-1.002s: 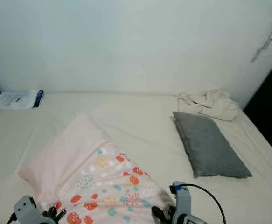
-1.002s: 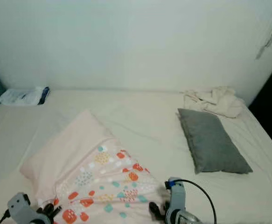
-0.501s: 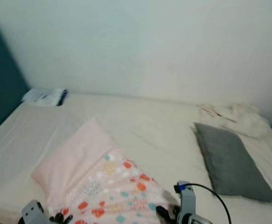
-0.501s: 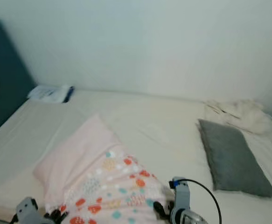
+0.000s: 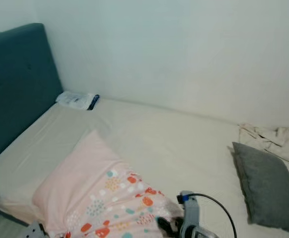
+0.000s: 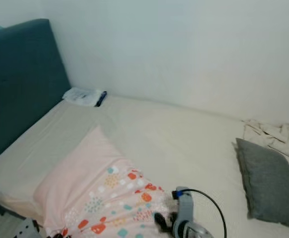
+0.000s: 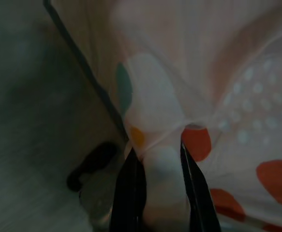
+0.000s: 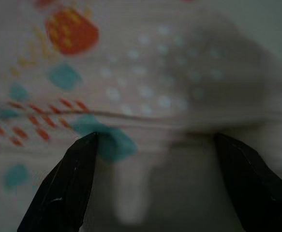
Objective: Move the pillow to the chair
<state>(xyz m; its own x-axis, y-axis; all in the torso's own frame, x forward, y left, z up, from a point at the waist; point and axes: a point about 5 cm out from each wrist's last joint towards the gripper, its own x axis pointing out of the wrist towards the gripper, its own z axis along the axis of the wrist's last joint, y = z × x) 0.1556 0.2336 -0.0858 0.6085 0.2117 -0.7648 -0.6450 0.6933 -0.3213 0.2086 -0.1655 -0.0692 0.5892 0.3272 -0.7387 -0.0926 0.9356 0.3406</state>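
Observation:
A pink pillow (image 5: pixel 89 183) with red, teal and yellow dots on its near half is held slanted over the cream bed (image 5: pixel 174 139), with its near end at my grippers. My left gripper (image 7: pixel 157 152) is shut on a fold of the dotted fabric at the pillow's near left corner. My right gripper (image 8: pixel 155 140) holds the near right corner, its fingers (image 8: pixel 63 193) set wide with the pillow's bulk pressed between them. In the left eye view the right gripper (image 5: pixel 168 225) sits at the bottom edge with a black cable looping off its wrist.
A teal padded headboard (image 5: pixel 15 84) stands at the left. A white packet (image 5: pixel 77 100) lies by the wall near it. A grey pillow (image 5: pixel 268 191) and a crumpled beige cloth (image 5: pixel 278 141) lie at the right. A strip of floor (image 5: pixel 0 225) shows at bottom left.
The whole picture has swung left: the headboard has come into view and the grey pillow has slid to the right edge. The pink pillow stays at my grippers.

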